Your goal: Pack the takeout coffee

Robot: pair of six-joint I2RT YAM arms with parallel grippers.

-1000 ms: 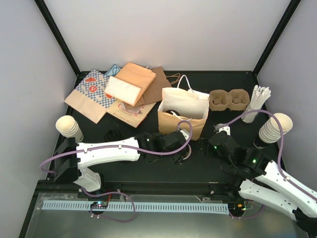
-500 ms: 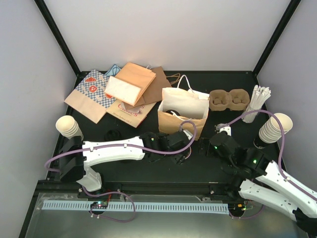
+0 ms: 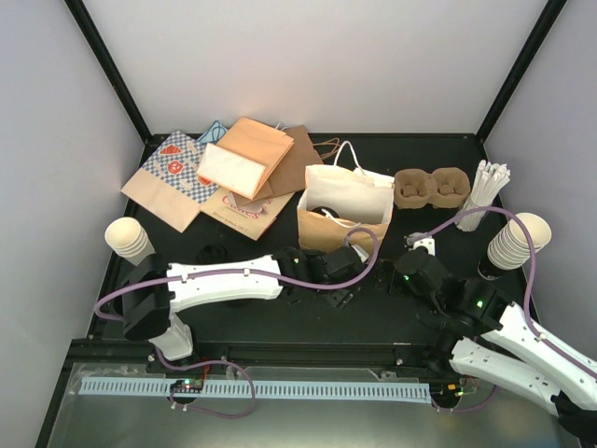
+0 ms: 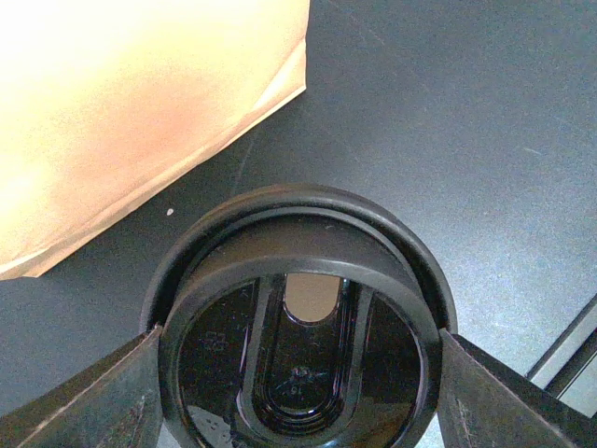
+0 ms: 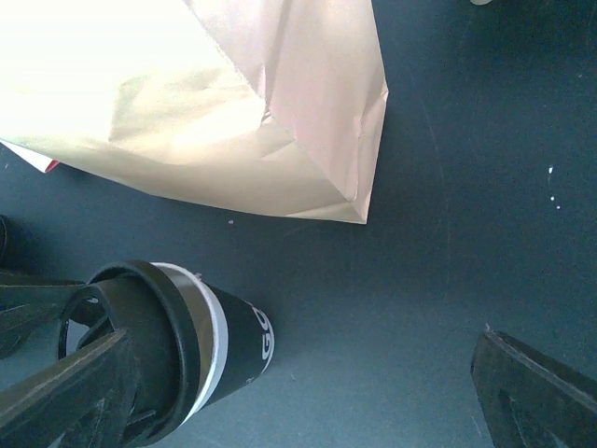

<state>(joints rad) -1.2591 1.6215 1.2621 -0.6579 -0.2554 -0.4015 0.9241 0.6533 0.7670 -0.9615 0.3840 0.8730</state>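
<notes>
The takeout coffee cup (image 5: 201,350) has a dark body with white lettering, a pale band under a round black lid (image 4: 298,336), and is held tilted in the air just in front of the open paper bag (image 3: 343,219). My left gripper (image 3: 338,283) is shut on the lid, one finger (image 4: 84,401) pressed against each side. In the top view the left wrist hides the cup. My right gripper (image 5: 298,406) is open, to the right of the cup, with part of the cup showing between its fingers. The brown pulp carrier (image 3: 431,188) lies at the back right, beside the bag.
Lidless cream cup stacks stand at the left (image 3: 129,238) and right (image 3: 518,241) edges. Loose black lids (image 3: 213,254) lie near the left arm. Flat paper bags (image 3: 224,173) are piled at the back left. A holder of white sticks (image 3: 487,191) stands at the back right.
My left arm has moved right with the cup in its grip, closer to the right gripper. The right arm has not moved.
</notes>
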